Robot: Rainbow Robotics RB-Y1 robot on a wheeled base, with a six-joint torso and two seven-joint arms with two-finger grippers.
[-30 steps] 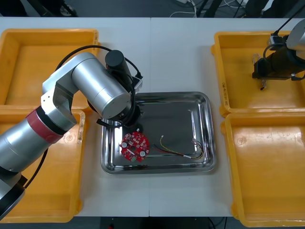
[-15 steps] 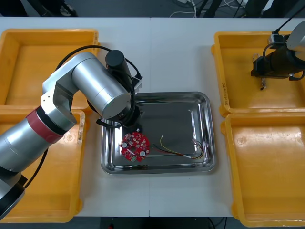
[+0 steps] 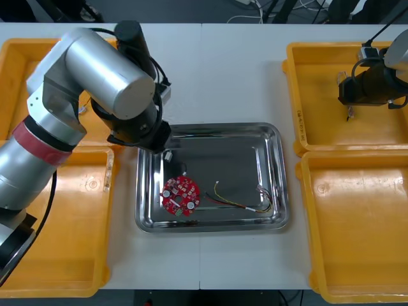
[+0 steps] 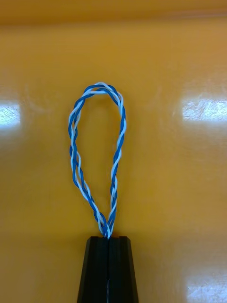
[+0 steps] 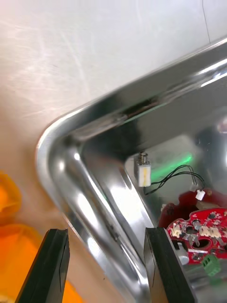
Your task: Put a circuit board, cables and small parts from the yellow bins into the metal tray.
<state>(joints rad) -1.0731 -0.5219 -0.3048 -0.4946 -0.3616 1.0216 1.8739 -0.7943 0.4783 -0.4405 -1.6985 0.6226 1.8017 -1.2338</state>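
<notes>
Front view: one metal tray (image 3: 229,156) holds one round red circuit board (image 3: 180,195) and one red and yellow cable (image 3: 239,203). Four yellow bins (image 3: 38,83) flank the tray, two on each side.

Right wrist view: over the far bin right of the tray, the right gripper (image 4: 109,239) pinches one twisted blue and white cable (image 4: 97,156).

Left wrist view: the left gripper (image 5: 105,232) is spread wide and empty above the tray's corner. Inside the tray lie one small metal part (image 5: 143,171) and one black cable (image 5: 170,175).

We see a light table (image 3: 217,70) carrying the metal tray (image 3: 283,185) at its middle. On our left sit the far left yellow bin (image 3: 13,70) and near left yellow bin (image 3: 83,248); opposite, the far right yellow bin (image 3: 319,121) and near right yellow bin (image 3: 357,236).
</notes>
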